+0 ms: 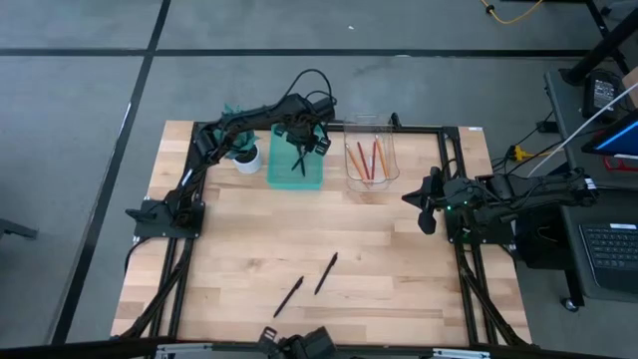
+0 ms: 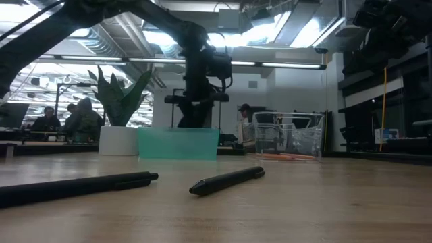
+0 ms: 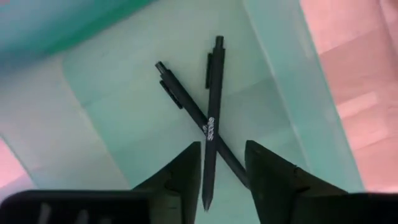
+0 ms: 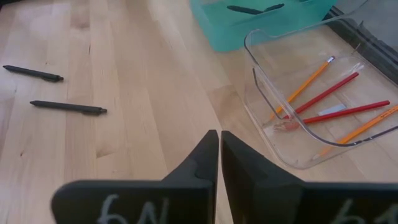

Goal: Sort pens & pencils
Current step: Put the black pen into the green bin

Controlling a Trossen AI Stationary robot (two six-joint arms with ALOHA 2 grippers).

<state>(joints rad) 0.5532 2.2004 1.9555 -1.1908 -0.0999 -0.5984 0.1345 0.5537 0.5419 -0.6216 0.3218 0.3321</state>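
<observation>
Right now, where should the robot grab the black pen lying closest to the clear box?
Best at its middle, coming straight down from above. The pen lies flat on the bare wooden table, apart from the other loose pen, so fingers fit either side of its thin barrel. The right hand is probably nearer.

two pens crossed in left bin | pencils in right bin | two pens on table

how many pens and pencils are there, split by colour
black pens: 4, two crossed in the teal bin under the left gripper, two loose on the table
orange pencils: 2, in the clear tray
red pencils: 2, in the same tray
total: 8
</observation>
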